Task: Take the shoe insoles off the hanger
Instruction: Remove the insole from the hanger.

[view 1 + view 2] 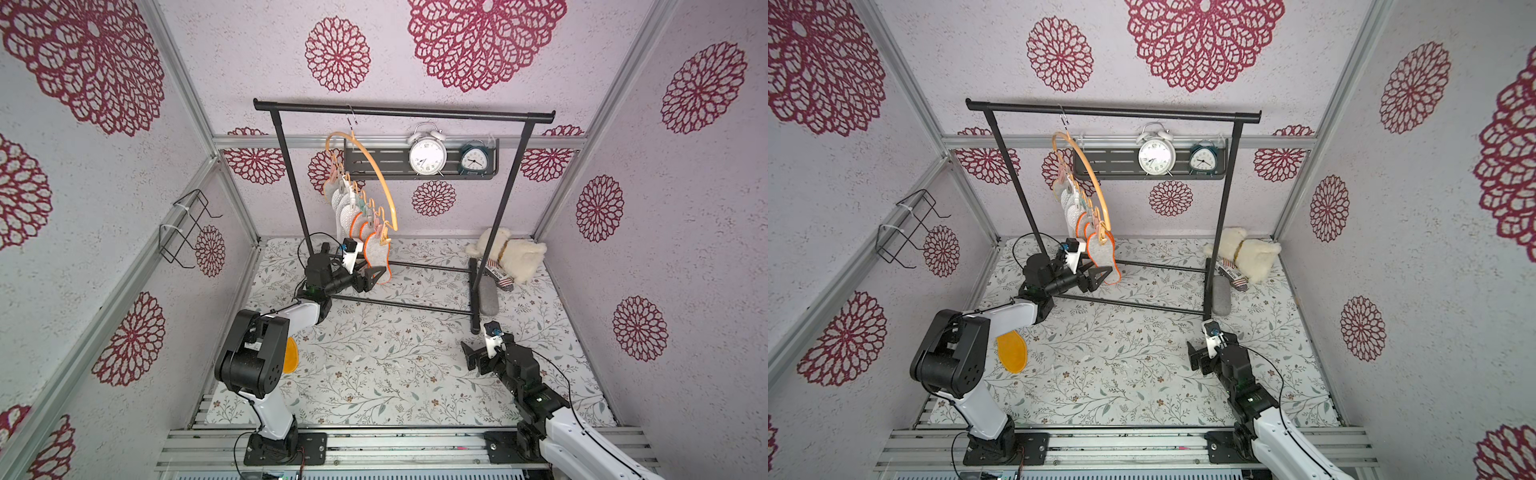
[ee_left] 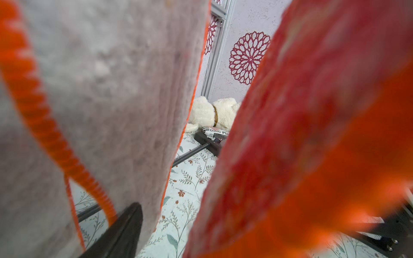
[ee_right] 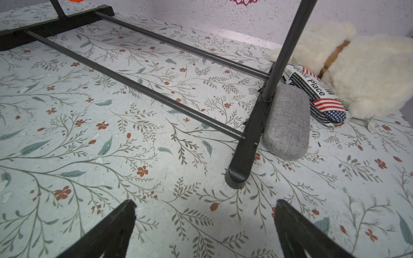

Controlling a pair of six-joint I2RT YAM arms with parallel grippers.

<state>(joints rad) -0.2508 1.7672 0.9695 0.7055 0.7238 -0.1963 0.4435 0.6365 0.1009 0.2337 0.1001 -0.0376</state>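
Your left gripper [image 1: 379,274] is up at the low end of the thin orange-tan arched hanger [image 1: 385,187], which hangs by its metal hook from the black metal garment rack [image 1: 403,112]. A row of shoe insoles [image 1: 353,214] is clipped under it w/ pastel pins, pale backs toward the camera in both top views.

Left wrist view: jaws apart. One black finger [image 2: 125,230] shows in front of the grey felt back of an orange-edged insole [image 2: 111,89]. A red-speckled insole [image 2: 312,111] drapes over the other side and hides that finger, so you can't tell if anything is pinched.

One yellow-orange insole [image 1: 1012,352] lies flat on the floral-print table [image 1: 1142,374], just beside the left arm.

Your right gripper [image 3: 204,223] hangs low over bare table, jaws wide apart w/ nothing btwn them. It is near the rack's foot and a grey oblong fabric case [image 3: 287,122].
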